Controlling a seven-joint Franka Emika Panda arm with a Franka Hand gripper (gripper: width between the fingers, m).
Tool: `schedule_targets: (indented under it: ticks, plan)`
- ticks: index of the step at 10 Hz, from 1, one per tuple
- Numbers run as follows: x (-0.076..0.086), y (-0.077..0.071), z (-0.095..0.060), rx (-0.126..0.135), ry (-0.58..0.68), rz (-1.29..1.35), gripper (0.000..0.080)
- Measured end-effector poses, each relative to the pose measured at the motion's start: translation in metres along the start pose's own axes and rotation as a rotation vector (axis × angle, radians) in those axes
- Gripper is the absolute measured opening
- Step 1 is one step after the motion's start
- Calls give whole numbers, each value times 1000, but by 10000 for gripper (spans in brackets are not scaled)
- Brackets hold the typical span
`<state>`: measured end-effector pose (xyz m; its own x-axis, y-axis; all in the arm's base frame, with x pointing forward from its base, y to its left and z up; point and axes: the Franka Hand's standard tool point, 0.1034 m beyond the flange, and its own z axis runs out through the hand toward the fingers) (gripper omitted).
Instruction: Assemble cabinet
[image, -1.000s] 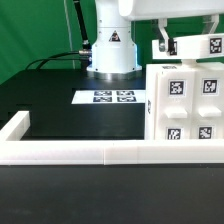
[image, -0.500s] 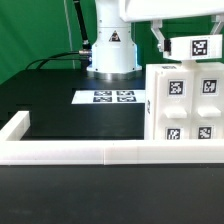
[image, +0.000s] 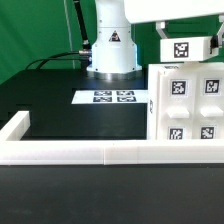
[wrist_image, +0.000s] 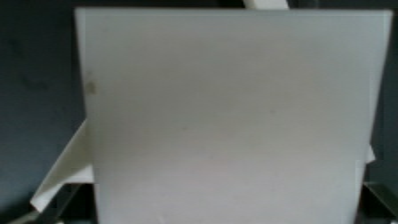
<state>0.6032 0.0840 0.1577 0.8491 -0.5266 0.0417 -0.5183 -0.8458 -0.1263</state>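
Rail: a low white rail (image: 60, 152) runs along the near edge of the black table (image: 50, 110).
Marker board: the marker board (image: 113, 97) lies flat on the table, in the middle, near the cabinet body.
Flat panel: the flat panel (image: 183, 50) is up in the air on the exterior view's right. It sits level, just above the cabinet body (image: 185, 115), and I cannot tell if they touch. In the wrist view it fills almost the whole picture (wrist_image: 222, 110).
Claw: the claw (image: 187, 40) has the flat panel in its grip. Its fingers are mostly hidden, so I cannot see how far apart they are.
Cabinet body: it stands on the table by the rail. Its tags face us.
How it will handle: the panel looks light, hard and smooth, so I think it could slip or twist in the grip.
Where to hold: best at its thin edges, near the middle, so it stays level.
What changed: one second ago the panel was already level and in about the same place. The body has shifted slightly to the right; the board and the rail have not moved.
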Motion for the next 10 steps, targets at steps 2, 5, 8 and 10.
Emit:
schedule_targets:
  ticks: [2,5,8,10]
  plan:
    - [-2,-3,0,2,-1,90,561]
    - [-3,-5,0,10,-7,271,561]
    - [-3,-5,1,37,-15,523,561]
    - [-3,-6,1,54,-40,724,561]
